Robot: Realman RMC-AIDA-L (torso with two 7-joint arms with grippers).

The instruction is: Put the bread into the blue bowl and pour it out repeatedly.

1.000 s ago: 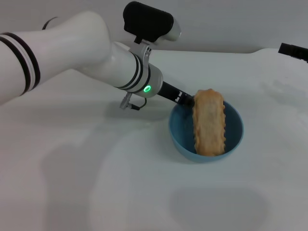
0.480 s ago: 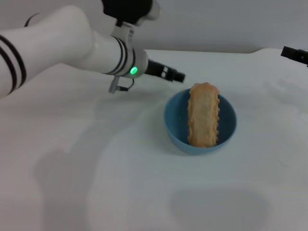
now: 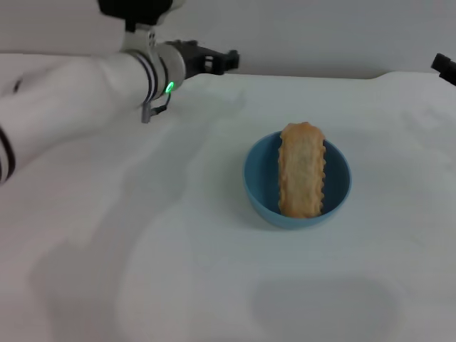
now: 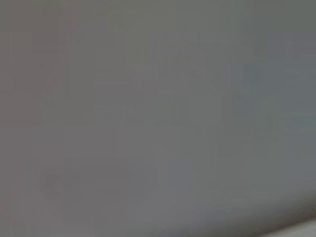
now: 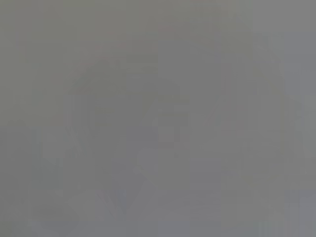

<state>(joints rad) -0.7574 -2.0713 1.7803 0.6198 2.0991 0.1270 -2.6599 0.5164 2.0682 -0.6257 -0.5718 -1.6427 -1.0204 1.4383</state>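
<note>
The bread [image 3: 302,178] lies lengthwise across the blue bowl [image 3: 258,184], its far end resting on the rim; the bowl stands upright on the white table. My left gripper [image 3: 226,61] hangs up at the back left, well clear of the bowl, with nothing in it. My right gripper [image 3: 444,68] shows only as a dark tip at the far right edge. Both wrist views show only plain grey.
The white table [image 3: 178,271] spreads all around the bowl, with its back edge against a grey wall. My left arm [image 3: 78,100] reaches across the upper left of the head view.
My left gripper has drawn back from the bread's far end, rising and swinging left and rearward. The bread stays in the bowl, which shifted slightly left.
</note>
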